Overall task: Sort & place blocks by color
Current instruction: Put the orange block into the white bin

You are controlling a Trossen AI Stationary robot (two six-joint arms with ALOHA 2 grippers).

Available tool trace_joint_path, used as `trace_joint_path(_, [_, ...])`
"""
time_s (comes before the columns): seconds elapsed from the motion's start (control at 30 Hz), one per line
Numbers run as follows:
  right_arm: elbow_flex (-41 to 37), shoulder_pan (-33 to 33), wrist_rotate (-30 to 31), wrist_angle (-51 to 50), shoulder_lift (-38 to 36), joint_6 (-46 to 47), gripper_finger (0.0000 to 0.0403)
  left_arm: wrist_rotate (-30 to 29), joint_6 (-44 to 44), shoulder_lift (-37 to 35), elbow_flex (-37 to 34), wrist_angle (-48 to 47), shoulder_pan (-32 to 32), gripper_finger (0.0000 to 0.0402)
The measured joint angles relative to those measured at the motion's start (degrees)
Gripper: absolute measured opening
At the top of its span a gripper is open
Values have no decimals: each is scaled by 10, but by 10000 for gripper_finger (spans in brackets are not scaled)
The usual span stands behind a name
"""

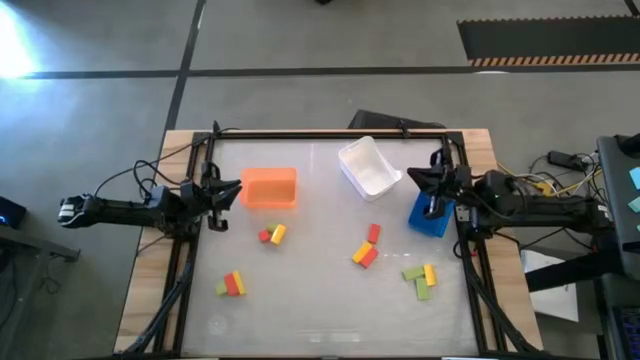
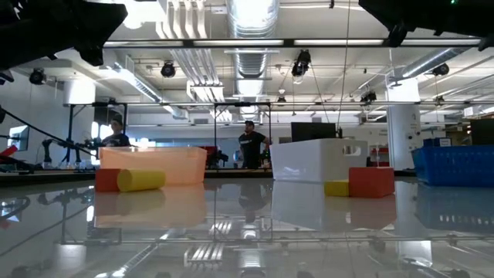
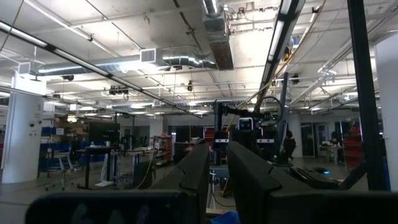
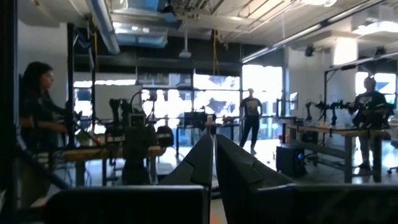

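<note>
Blocks (image 1: 364, 255) scattered mid-table — both tools parked at side edges.

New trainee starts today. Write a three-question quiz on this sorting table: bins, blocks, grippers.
1. True or false: every block already lies inside a bin.
2. Which bin sits between the other two? A orange, B white, C blue.
3. Fill in: the right gripper hangs above the ___ bin's edge, fingers closed.

Key
1. False: the blocks lie in four small groups on the table.
2. B: the white bin stands between the orange bin and the blue bin.
3. Blue. The left gripper waits beside the orange bin.
</note>
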Motion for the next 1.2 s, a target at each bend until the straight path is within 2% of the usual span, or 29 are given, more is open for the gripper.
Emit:
trace_joint_path(0.43, [81,20,-13,-170,3,4,9,0,0,0,0,0,0,42])
trace_joint_path(0.9, [88,55,-8,-178,24,7,9,0,0,0,0,0,0,42])
trace_joint_path(1.2, [132,55,-8,-201,83,1,9,0,0,0,0,0,0,42])
